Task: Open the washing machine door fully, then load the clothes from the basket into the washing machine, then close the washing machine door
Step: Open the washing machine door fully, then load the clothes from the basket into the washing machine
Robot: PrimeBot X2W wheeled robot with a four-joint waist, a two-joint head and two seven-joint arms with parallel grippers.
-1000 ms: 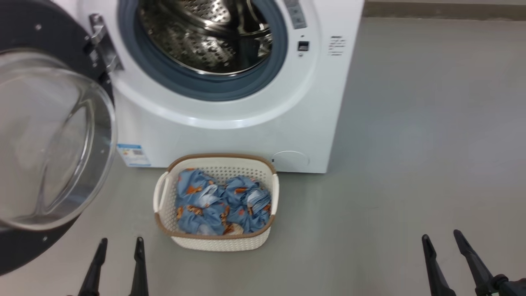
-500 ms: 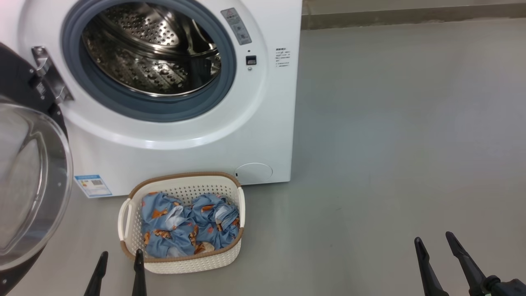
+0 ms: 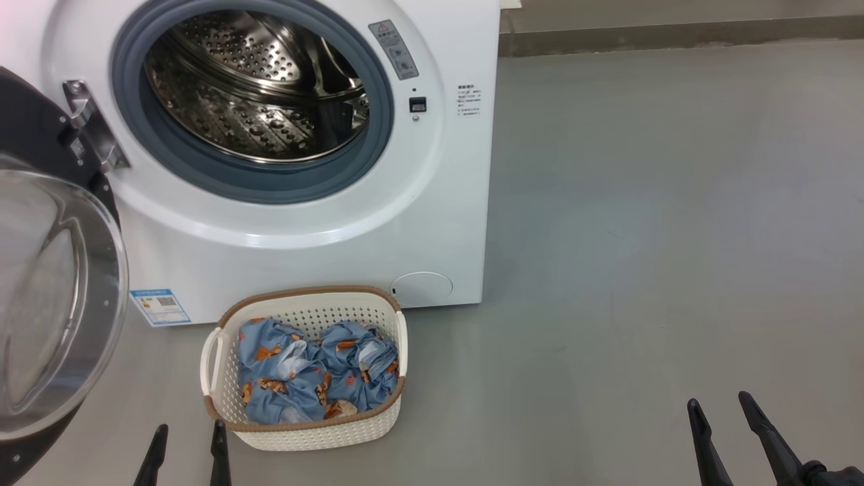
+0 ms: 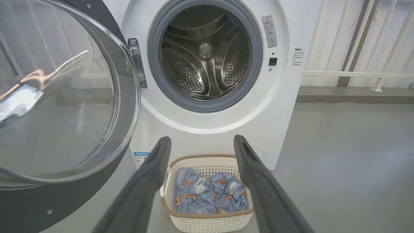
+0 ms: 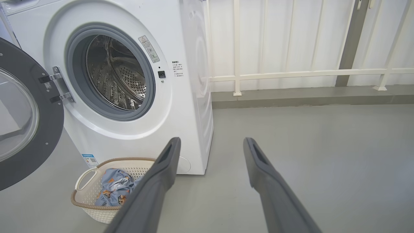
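Note:
The white washing machine (image 3: pixel 432 223) stands with its steel drum (image 3: pixel 256 88) exposed. Its door (image 3: pixel 54 304), black-rimmed with a clear glass bowl, hangs swung out to the left. On the floor in front sits the cream basket (image 3: pixel 304 432) holding the light-blue bear-print clothes (image 3: pixel 314 371). My left gripper (image 3: pixel 187 435) is open at the basket's near left corner, nothing between its fingers. In the left wrist view the left gripper (image 4: pixel 202 142) frames the basket (image 4: pixel 207 220) and clothes (image 4: pixel 210 194). My right gripper (image 3: pixel 719 405) is open over bare floor, far right of the basket.
Grey floor (image 3: pixel 661 236) stretches to the right of the machine. A low kerb and white railing (image 5: pixel 291 74) run along the back wall. A blue label (image 3: pixel 160 307) and a round cap (image 3: pixel 422 287) sit low on the machine front.
The head camera has swung right and tilted up, so the machine, door and basket shifted left and down in its view. Both grippers stay open and low.

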